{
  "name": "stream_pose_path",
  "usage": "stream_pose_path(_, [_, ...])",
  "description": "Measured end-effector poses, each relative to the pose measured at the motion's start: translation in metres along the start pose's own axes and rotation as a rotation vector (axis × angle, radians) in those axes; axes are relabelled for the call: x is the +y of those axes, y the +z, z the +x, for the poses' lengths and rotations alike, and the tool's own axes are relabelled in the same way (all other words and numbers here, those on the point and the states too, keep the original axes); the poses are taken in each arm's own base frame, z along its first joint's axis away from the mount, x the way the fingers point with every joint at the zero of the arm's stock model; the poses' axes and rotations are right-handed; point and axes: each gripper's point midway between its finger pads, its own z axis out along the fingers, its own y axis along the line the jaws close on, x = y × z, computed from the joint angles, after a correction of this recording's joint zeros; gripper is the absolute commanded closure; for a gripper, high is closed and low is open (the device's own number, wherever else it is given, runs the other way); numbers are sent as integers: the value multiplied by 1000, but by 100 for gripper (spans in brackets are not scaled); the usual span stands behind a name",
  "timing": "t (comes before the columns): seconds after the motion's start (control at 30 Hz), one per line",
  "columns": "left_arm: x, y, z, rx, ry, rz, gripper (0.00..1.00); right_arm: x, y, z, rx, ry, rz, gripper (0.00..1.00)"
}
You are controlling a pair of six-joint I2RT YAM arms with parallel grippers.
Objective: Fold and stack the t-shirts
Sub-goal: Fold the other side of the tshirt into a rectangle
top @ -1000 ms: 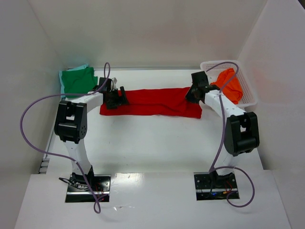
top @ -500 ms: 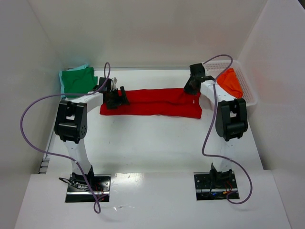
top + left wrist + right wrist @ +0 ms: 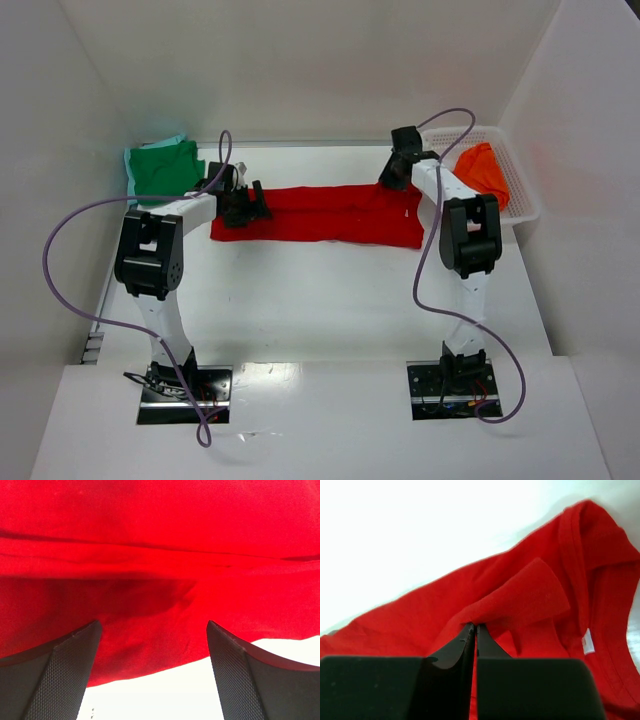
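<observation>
Occlusion first: in the top view the left end of the red t-shirt (image 3: 320, 213) sits under the left gripper (image 3: 245, 207), so the hem there can't be read. The shirt's far right edge is covered by the right gripper (image 3: 393, 178). Red t-shirt lies as a long flat band across the far half of the bench (image 3: 320, 300). The left wrist view is filled with red cloth and cropped on all sides, with only a sliver of bench at the bottom. The right wrist view shows the collar and a white label (image 3: 588, 641), and the rest of the shirt runs out of frame.

Green t-shirt (image 3: 160, 168) is in the far left corner, too small to tell how it is folded. Orange t-shirt (image 3: 483, 170) is crumpled in the white basket (image 3: 522, 205) at far right, its left side partly behind the right arm.

Left arm: elbow raised, forearm reaching away and rightward. Its gripper stands wide apart, fingers (image 3: 60, 675) straddling the cloth and holding nothing. Right arm: elbow high, forearm angled away and leftward. Its gripper is closed, with a ridge of red cloth pulled up into the fingers (image 3: 455, 650).
</observation>
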Motion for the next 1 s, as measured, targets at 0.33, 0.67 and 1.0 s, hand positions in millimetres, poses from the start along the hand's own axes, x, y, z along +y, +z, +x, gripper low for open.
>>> stream_pose_path(0.33, [0, 0, 0, 1, 13, 4, 5, 13, 9, -23, -37, 2, -30, 59])
stream_pose_path(0.67, [0, 0, -1, 0, 19, 0, 4, 17, 19, -10, 16, -17, -74, 34])
stream_pose_path(1.0, [1, -1, -1, -4, 20, -12, 3, 3, -14, 13, 53, -29, -88, 33])
